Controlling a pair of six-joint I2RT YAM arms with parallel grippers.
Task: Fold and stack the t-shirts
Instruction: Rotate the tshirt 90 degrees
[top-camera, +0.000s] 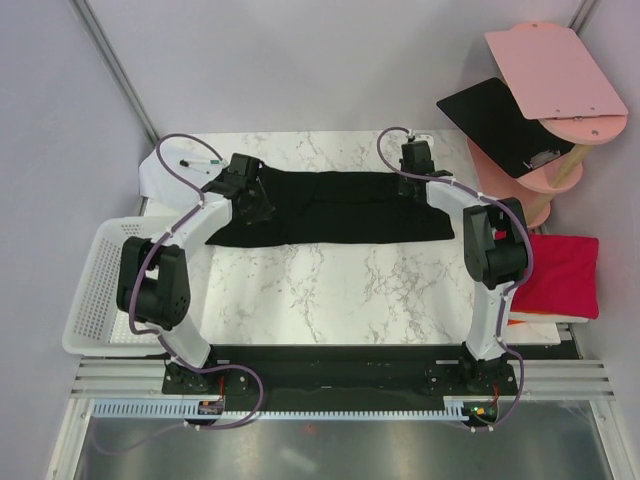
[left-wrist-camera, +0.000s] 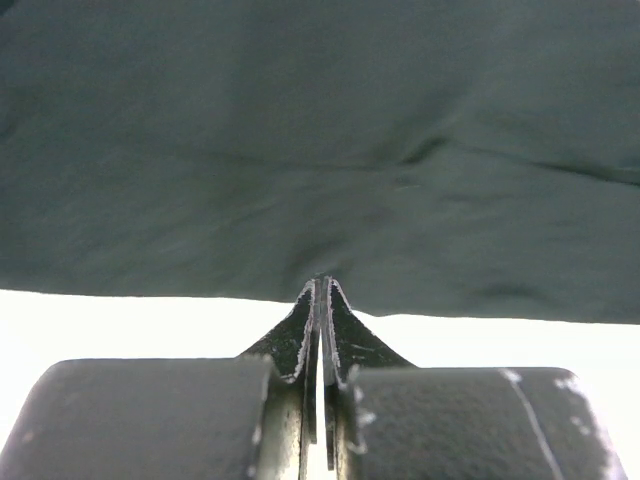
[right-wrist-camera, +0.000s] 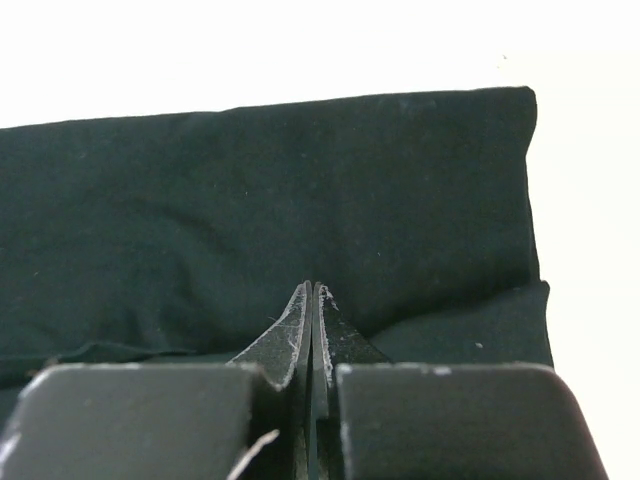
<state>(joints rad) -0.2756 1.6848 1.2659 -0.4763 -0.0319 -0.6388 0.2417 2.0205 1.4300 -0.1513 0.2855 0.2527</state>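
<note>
Black t-shirt (top-camera: 340, 205) spread flat, apparently plain cloth.

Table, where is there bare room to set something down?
Bare marble between the black t-shirt and the arm bases, white basket to its left. The far side is crowded: the shirt and the arms cover it.

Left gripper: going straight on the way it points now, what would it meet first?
The black t-shirt: the left gripper has its shut tips right at the cloth's near edge, though whether they pinch the cloth is unclear.
</note>
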